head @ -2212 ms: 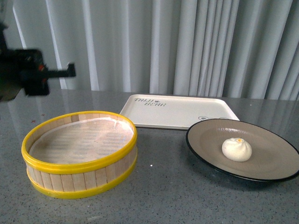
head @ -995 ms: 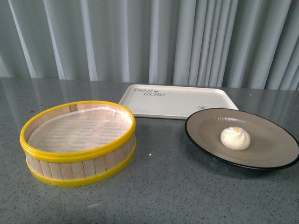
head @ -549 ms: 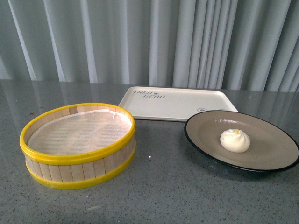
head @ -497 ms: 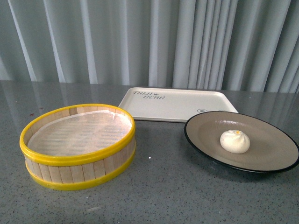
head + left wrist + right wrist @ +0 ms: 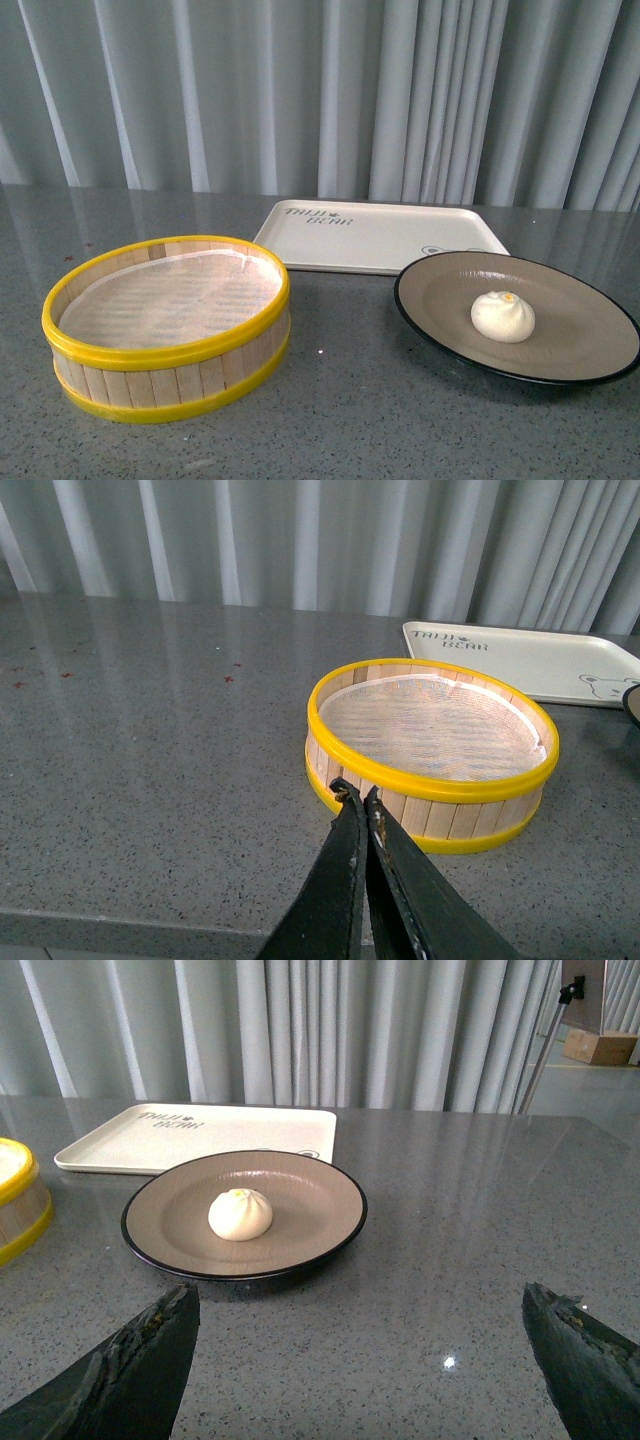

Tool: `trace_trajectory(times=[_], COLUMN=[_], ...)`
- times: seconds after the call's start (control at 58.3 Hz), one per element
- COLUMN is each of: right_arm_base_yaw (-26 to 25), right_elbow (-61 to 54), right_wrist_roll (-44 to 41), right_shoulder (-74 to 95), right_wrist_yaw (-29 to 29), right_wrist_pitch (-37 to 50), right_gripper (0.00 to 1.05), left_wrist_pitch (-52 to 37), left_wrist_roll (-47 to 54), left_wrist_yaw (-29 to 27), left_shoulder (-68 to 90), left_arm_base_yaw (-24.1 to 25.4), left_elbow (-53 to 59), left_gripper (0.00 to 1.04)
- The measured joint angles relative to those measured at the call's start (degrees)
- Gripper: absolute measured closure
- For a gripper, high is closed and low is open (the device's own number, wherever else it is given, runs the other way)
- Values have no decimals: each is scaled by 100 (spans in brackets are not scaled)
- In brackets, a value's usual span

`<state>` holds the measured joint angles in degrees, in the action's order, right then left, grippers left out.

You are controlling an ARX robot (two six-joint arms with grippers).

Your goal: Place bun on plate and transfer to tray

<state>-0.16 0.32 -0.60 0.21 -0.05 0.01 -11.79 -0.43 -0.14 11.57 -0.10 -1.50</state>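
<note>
Neither arm shows on my front camera. The bun (image 5: 503,316) sits near the middle of the plate (image 5: 440,290), pleats up. The plate is on the grey table (image 5: 350,400), towards my right. The tray (image 5: 390,240) lies just behind it. The plate's far rim hides part of the tray's near edge, so I cannot tell whether they touch. A yellow-rimmed wooden basket (image 5: 165,330) stands left of the plate, apart from it, with a strip of table between them.

From the left wrist, the left gripper (image 5: 358,796) has its fingers pressed together on nothing. It is on the near side of the basket, which lies between it and the tray. From the right wrist, the right gripper (image 5: 358,1300) is spread wide, short of the plate, with the plate and bun ahead of it. Curtains (image 5: 300,90) close off the back.
</note>
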Motion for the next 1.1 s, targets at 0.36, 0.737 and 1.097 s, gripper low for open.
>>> trace_trajectory(times=[0.36, 0.737, 1.097], right_arm_base_yaw=[0, 0, 0], right_elbow=[0, 0, 0], right_wrist_roll=[0, -2, -2], right_shoulder=[0, 0, 0], right_wrist_yaw=[0, 0, 0], right_wrist_pitch=[0, 0, 0], right_gripper=[8, 8, 8], left_wrist_pitch=[1158, 1176, 1176], left_wrist_roll=[2, 0, 15], left_wrist_yaw=[0, 0, 2], left_shoulder=[-1134, -1137, -1137], left_arm_base_yaw=[0, -2, 0], left_elbow=[-2, -2, -2], left_gripper=[101, 54, 7])
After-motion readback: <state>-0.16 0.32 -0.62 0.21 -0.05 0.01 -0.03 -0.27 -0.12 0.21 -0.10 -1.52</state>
